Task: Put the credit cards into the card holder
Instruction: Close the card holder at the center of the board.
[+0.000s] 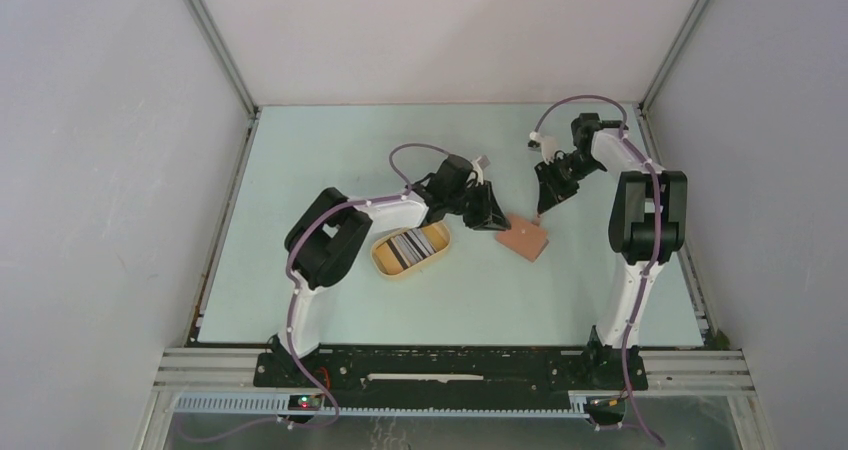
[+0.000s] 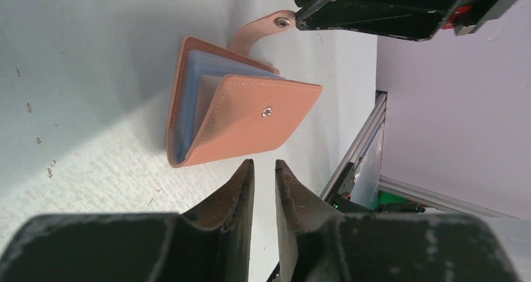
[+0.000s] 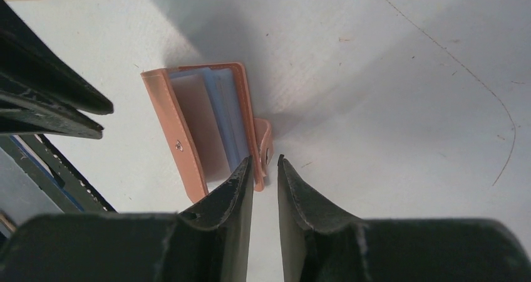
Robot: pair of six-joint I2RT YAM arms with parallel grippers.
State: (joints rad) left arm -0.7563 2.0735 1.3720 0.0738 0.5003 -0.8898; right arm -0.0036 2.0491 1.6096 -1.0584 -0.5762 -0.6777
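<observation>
The reddish-brown card holder (image 1: 525, 238) lies half open on the table between both grippers, its light blue sleeves (image 3: 222, 116) showing. My right gripper (image 3: 263, 158) points down at its snap tab (image 3: 264, 141); the tab sits in the narrow gap, against the left finger, with a sliver of space to the other. From the left wrist view, the right gripper's fingers (image 2: 376, 6) meet the tab (image 2: 266, 30). My left gripper (image 2: 263, 164) hovers just short of the holder's cover (image 2: 250, 116), slightly open and empty. The credit cards (image 1: 410, 245) lie as a striped stack in the tray.
The yellow oval tray (image 1: 385, 263) sits left of the card holder, under the left forearm. The left gripper's fingers (image 3: 50, 100) stand close to the holder's other side. Aluminium frame rails (image 1: 680, 220) and white walls border the table.
</observation>
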